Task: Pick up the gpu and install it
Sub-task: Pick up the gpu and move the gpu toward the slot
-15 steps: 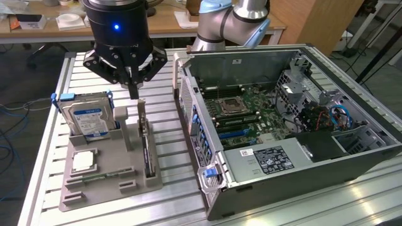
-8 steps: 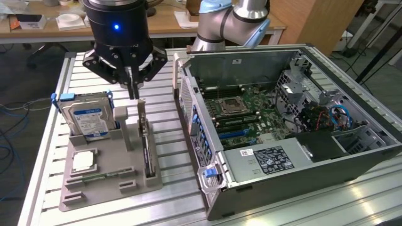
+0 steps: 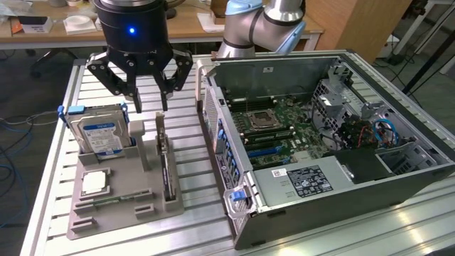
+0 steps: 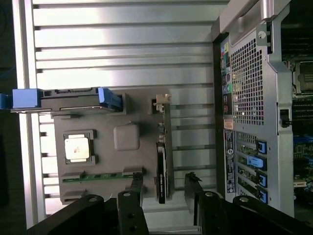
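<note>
The jaws hang apart over the grey holder [image 3: 121, 208] on the slatted worktop [image 3: 193, 178], one tip to either side of the gpu [image 3: 166, 170] and, as far as I can tell, touching nothing. The gpu stands on its long edge in a slot along the holder's edge nearest the open computer case [image 3: 341, 186], well clear of the upright hard drive [image 3: 102, 136] at the holder's far corner. From the wrist view the gpu [image 4: 162, 171] reads as a thin black board with its metal bracket [image 4: 162, 100] at one end. It looks light and stiff, but fragile. The flat faces probably carry components, so a gentle pinch across the faces near the top edge seems best, about mid-length for balance. Bare board can be slippery, and a tilted grip could let it swing.
</note>
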{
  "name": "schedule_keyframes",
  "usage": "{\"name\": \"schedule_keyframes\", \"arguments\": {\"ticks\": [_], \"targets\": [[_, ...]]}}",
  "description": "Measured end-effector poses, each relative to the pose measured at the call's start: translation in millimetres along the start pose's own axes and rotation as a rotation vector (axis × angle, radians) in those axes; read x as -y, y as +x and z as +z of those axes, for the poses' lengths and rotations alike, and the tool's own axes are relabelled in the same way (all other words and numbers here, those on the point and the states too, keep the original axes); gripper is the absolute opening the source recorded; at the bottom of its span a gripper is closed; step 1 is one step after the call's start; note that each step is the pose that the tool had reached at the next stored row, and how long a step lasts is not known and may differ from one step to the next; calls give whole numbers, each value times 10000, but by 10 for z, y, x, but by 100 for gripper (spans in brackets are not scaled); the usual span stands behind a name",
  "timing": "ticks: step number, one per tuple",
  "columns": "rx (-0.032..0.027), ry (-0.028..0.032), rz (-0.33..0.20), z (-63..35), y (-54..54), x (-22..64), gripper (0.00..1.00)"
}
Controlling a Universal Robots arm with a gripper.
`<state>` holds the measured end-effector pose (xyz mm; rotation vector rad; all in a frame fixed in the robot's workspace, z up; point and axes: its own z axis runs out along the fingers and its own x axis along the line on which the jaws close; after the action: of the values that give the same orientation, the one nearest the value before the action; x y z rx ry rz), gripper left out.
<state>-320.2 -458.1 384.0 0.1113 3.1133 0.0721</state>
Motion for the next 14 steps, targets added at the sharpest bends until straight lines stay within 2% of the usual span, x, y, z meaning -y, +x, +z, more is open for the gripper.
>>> {"name": "schedule_keyframes", "arguments": {"ticks": [1,8,10,11,12,14], "targets": [[1,0,0,0,0,0,47],[0,0,0,0,0,0,49],[0,-1,0,0,0,0,60],[0,0,0,0,0,0,60],[1,0,0,0,0,0,66],[0,-1,0,0,0,0,66]]}}
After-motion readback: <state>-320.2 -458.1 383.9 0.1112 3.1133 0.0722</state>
